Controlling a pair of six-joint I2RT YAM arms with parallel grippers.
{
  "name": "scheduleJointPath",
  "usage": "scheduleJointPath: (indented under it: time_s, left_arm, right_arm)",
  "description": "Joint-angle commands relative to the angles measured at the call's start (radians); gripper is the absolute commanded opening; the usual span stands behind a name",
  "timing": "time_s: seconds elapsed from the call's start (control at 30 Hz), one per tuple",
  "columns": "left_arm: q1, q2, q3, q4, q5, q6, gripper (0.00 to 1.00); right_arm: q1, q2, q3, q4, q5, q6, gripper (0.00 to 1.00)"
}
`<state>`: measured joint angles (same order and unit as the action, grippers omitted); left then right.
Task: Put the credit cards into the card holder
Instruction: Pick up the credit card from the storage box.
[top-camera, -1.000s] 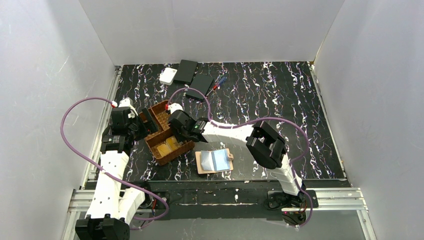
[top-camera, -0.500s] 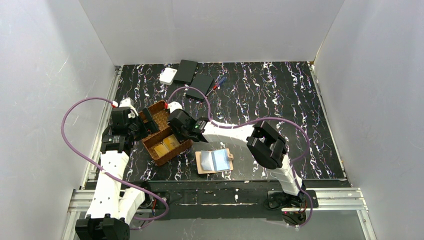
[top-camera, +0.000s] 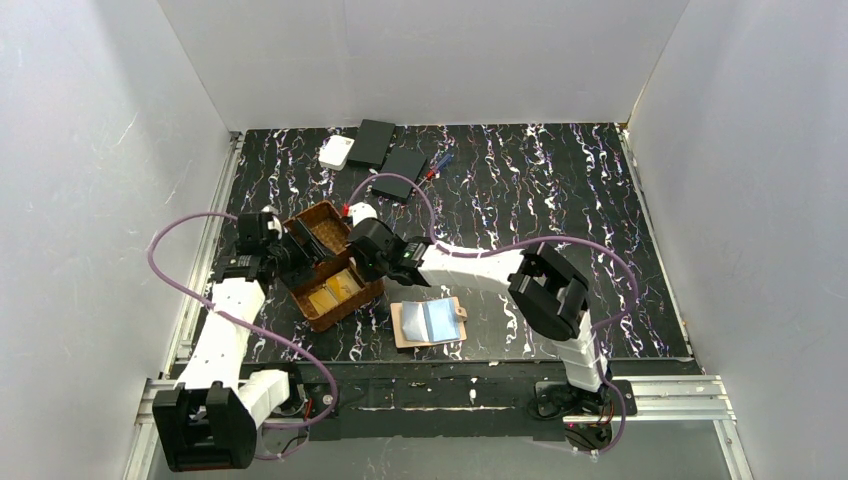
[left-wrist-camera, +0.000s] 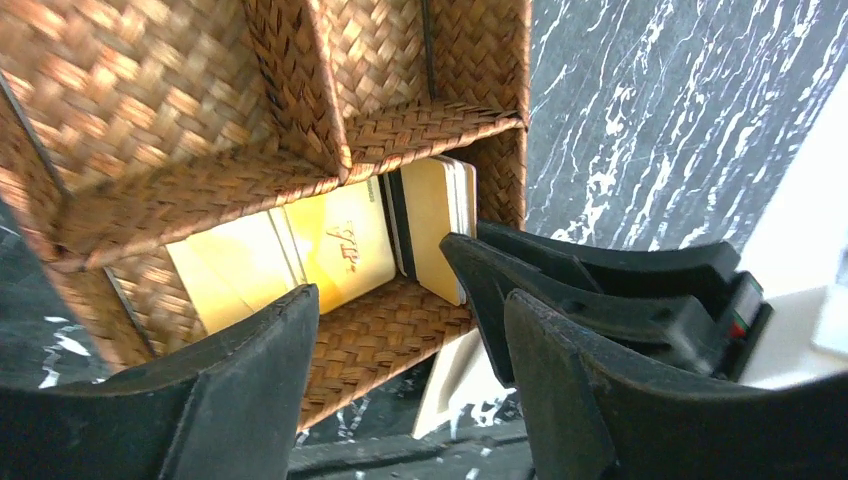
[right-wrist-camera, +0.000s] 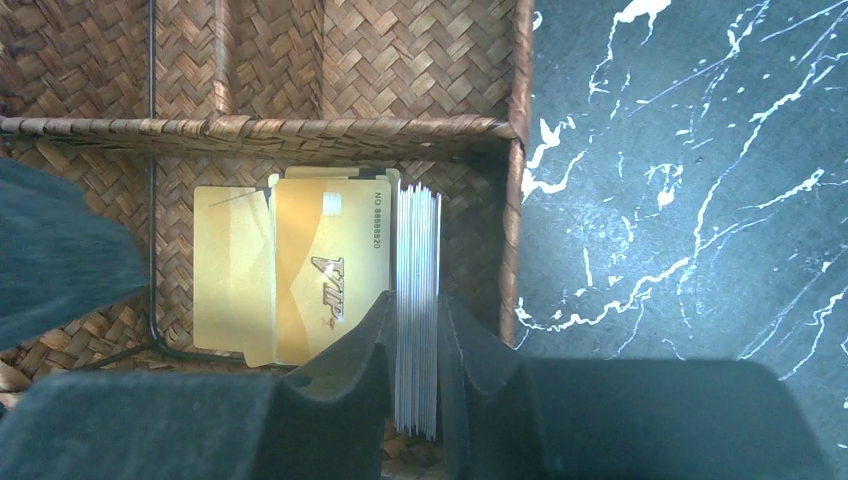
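Since these thin orange-gold plastic credit cards (right-wrist-camera: 418, 250) seem stiff yet slippery, my right gripper (right-wrist-camera: 417, 312) squeezes the upright stack's flat faces at the frame's bottom centre, while my left gripper (left-wrist-camera: 410, 300) is open.

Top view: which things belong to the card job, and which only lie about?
Job: credit cards, in the woven tray; card holder, open on the table.
Lying about: white box; black boxes; pens.
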<state>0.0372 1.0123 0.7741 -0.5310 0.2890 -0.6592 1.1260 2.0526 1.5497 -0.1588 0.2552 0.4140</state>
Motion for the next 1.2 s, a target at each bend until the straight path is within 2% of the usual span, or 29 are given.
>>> scheduleJointPath:
  time_s: [0.0, 0.17, 0.43, 0.47, 0.57, 0.63, 0.9, 1.0, 1.17]
  left_arm:
    - [0.001, 0.036, -0.041, 0.077, 0.096, -0.182, 0.65]
    - [0.001, 0.085, -0.058, 0.127, 0.13, -0.218, 0.64]
    - [0.0, 0.12, -0.069, 0.193, 0.156, -0.27, 0.54]
    - [0.0, 0.123, -0.072, 0.201, 0.154, -0.269, 0.55]
    - [-0.008, 0.132, -0.081, 0.242, 0.174, -0.261, 0.65]
    - [-0.022, 0.134, -0.085, 0.262, 0.163, -0.262, 0.67]
    - [-0.088, 0.153, -0.091, 0.288, 0.11, -0.266, 0.57]
    - [-0.092, 0.143, -0.081, 0.27, 0.102, -0.245, 0.57]
    - [-0.093, 0.133, -0.03, 0.151, 0.044, -0.251, 0.51]
  right_arm:
    - [-0.006, -0.101, -0.03, 0.108, -0.018, 0.002, 0.01]
    - [-0.008, -0.13, -0.06, 0.149, -0.035, -0.011, 0.01]
    - [-0.02, -0.164, -0.137, 0.261, -0.085, -0.01, 0.01]
    - [-0.023, -0.167, -0.143, 0.269, -0.091, -0.006, 0.01]
    - [-0.032, -0.166, -0.144, 0.275, -0.112, -0.002, 0.01]
    - [-0.034, -0.169, -0.151, 0.281, -0.117, 0.0, 0.01]
    - [-0.037, -0.179, -0.18, 0.333, -0.152, -0.034, 0.01]
    - [-0.038, -0.182, -0.195, 0.343, -0.163, -0.082, 0.01]
    - [-0.037, -0.185, -0.226, 0.377, -0.166, -0.172, 0.01]
